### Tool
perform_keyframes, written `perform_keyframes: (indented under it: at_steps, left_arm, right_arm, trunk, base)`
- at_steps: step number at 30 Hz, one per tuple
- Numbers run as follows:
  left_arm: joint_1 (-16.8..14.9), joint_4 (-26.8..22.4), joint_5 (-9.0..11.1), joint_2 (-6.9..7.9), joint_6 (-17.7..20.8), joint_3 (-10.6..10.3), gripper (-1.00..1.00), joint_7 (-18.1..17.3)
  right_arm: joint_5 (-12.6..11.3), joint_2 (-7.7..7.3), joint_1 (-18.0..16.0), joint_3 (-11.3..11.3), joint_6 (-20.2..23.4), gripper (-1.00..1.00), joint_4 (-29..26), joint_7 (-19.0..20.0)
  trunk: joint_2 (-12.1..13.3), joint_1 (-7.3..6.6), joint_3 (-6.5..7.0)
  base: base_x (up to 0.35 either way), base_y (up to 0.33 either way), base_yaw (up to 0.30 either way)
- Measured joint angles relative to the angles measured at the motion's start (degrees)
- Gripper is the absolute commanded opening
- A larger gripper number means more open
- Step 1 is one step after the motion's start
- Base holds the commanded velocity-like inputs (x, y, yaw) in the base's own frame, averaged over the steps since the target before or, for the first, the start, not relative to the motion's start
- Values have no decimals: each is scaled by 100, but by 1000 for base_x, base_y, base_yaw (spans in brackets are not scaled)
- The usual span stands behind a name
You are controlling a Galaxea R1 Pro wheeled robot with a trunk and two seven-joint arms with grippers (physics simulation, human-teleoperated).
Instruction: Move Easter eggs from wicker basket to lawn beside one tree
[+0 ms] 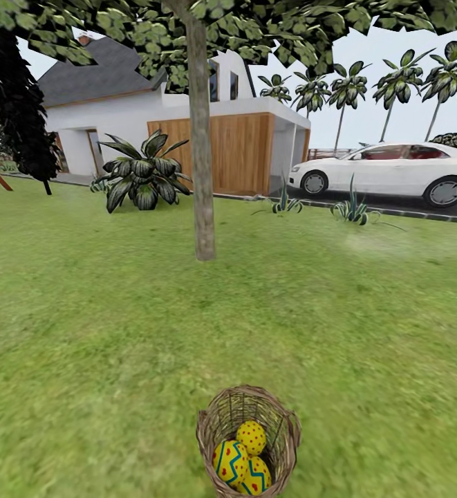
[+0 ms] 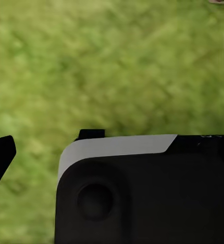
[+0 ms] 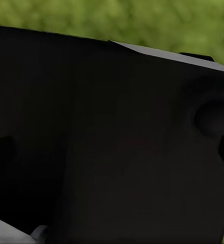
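The wicker basket (image 1: 206, 423) stands on the lawn (image 1: 83, 311) at the near middle of the head view. Three yellow Easter eggs lie inside it: a red-dotted one (image 1: 251, 437) on top, a blue-zigzag one (image 1: 229, 462) at the left, and another (image 1: 258, 476) low at the right. The tree (image 1: 202, 173) with a pale trunk rises straight beyond the basket, a few metres off. My left gripper (image 2: 112, 157) hangs over grass and a dark part of the robot, one black fingertip (image 2: 1, 152) far out at the edge. My right gripper (image 3: 112, 152) faces the dark robot body, fingers faint at both edges.
A broad-leaved plant (image 1: 144, 173) grows left of the trunk, with a dark conifer (image 1: 22, 117) further left. Behind stand a white house (image 1: 117, 117) with a wooden garage, small spiky plants along a curb (image 1: 352, 207), a white car (image 1: 394, 171) and palms (image 1: 394, 83).
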Motion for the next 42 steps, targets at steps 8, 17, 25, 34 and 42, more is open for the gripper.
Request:
perform_keyframes:
  at_steps: [8,17,25,34,42]
  left_arm:
    - [0,6,-7,-1,0,0,100,0]
    - [0,5,16,7,8,4,100,0]
    - [0,2,30,43,60,27,100,1]
    - [-13,-24,72,658,91,59,100,19]
    - [-41,-35,89,943,88,55,100,61]
  right_arm:
    - [9,9,0,17,18,100,12,4]
    - [12,-9,-2,11,40,100,29,-6]
    - [-35,-66,-60,-52,47,100,-87,-58]
    - [-698,-315,-20,-1483,320,100,-2105,-7]
    - [-754,130,575,-1863,2467,100,-5700,-32]
  trunk:
    - [0,0,0]
    - [0,0,0]
    - [0,0,0]
    - [0,0,1]
    - [1,0,1]
  base:
    - [1,-112,0]
    - [0,-39,0]
    - [0,-3,0]
    - [0,0,0]
    - [0,0,0]
